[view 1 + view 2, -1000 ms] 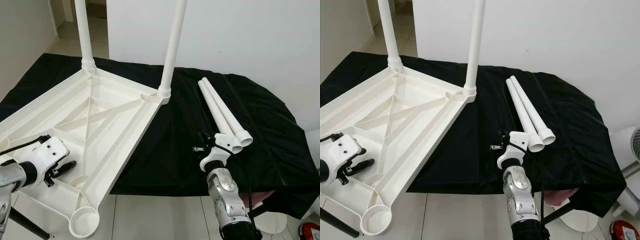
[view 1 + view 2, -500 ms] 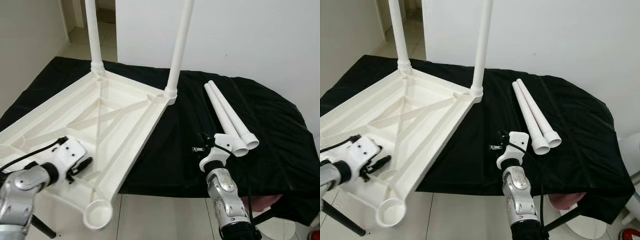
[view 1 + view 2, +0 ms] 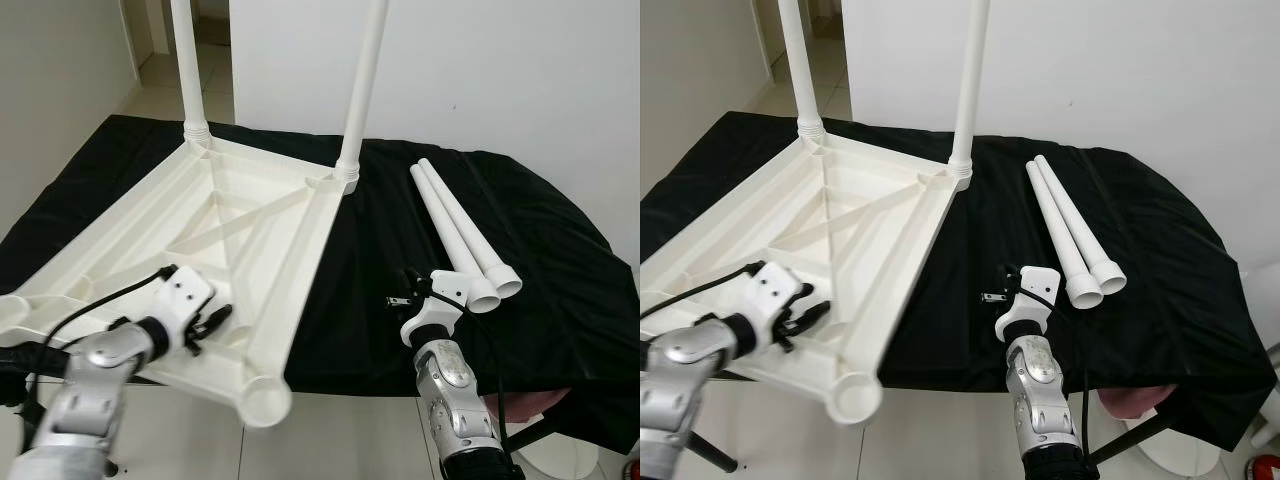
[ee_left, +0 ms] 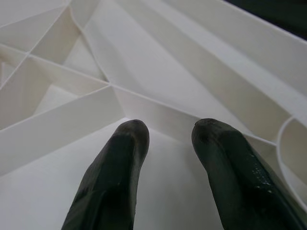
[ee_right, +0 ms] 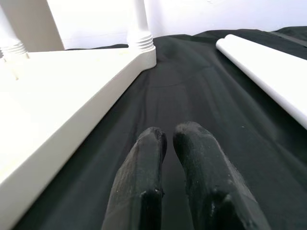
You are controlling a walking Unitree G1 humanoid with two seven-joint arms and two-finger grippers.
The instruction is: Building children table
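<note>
Under left gripper point(image 4: 165, 132): tabletop point(image 3: 250, 220).

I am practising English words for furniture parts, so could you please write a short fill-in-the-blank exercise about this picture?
1. The white tabletop lies upside down on a ____ cloth.
2. ____ legs already stand upright in its corners.
3. Two loose legs lie side by side near the robot's ____ gripper.
4. The left gripper is down inside the tabletop with its jaws ____.

Missing words: black; Two; right; open
</note>
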